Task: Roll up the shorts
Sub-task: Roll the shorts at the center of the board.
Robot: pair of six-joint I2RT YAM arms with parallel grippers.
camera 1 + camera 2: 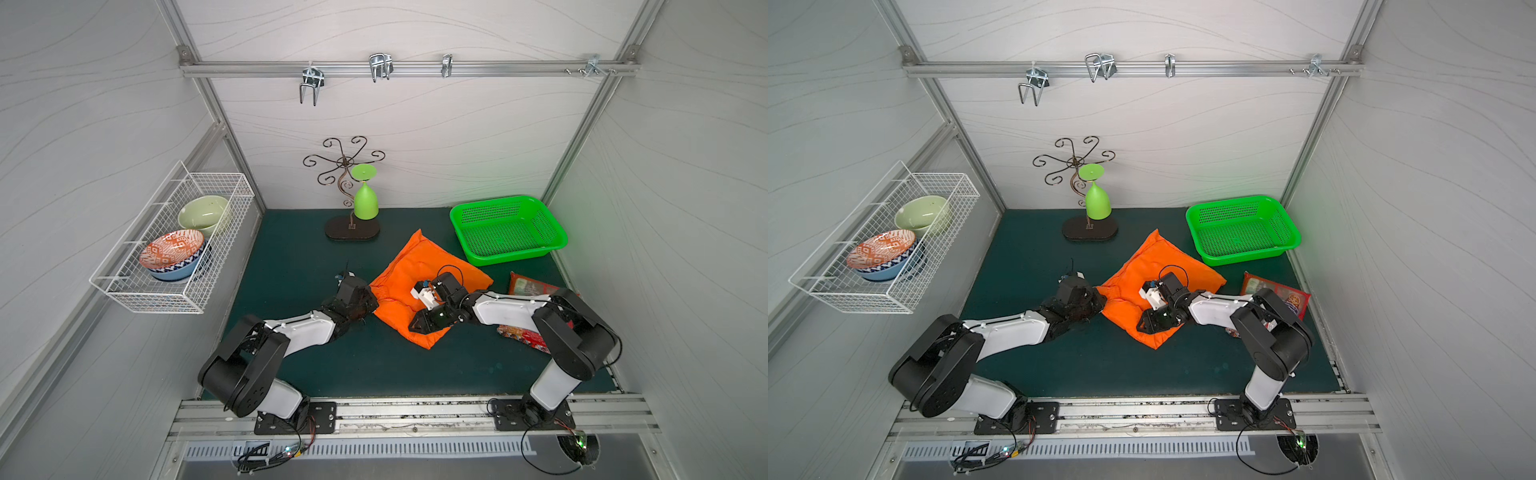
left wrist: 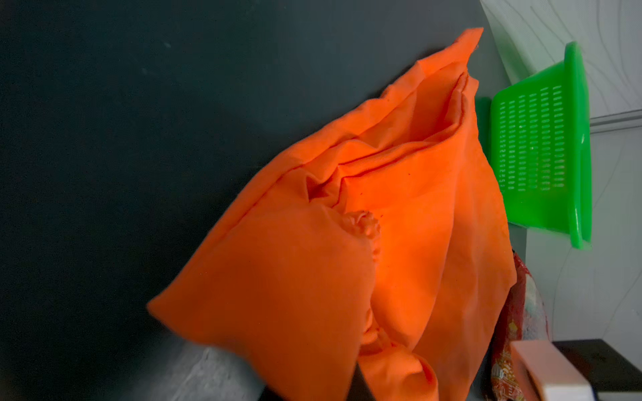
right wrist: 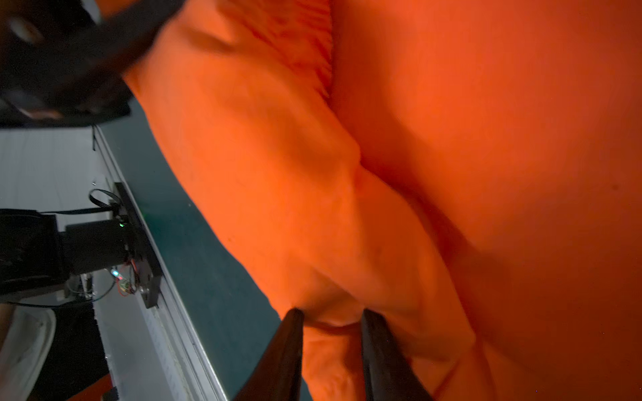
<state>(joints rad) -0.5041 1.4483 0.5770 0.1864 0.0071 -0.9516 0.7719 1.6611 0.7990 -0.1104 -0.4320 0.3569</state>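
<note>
Two grippers: both are down on the shorts [image 1: 415,266], and both sit on its near-left edge.
Shorts: folded into a flat, nearly square pad, lying cornerwise in the middle of the mat [image 1: 332,365], with one corner towards the back wall and one towards me.
Grip, left: the left gripper [image 1: 371,296] is closed at the left corner, where the cloth is gathered. The wrist view hides its tips behind cloth, so I judge this to be a pinch on that corner.
Grip, right: the right gripper [image 3: 331,319] has its jaws narrow but not fully together. A ridge of orange cloth lies loose between the fingers [image 3: 290,347], close to the near corner.
Held edge: it runs from the left gripper to the right gripper, slanting from left-far to right-near.
Rest of the cloth: it lies beyond that edge, towards the green basket [image 1: 511,254].
Roll direction: I judge it must go square to the held edge, towards the basket, with both arms travelling together.
Nearer arm: neither; each has its own end.
Risk: the snack packet [image 1: 527,286] lies near the right-hand corner.
</note>
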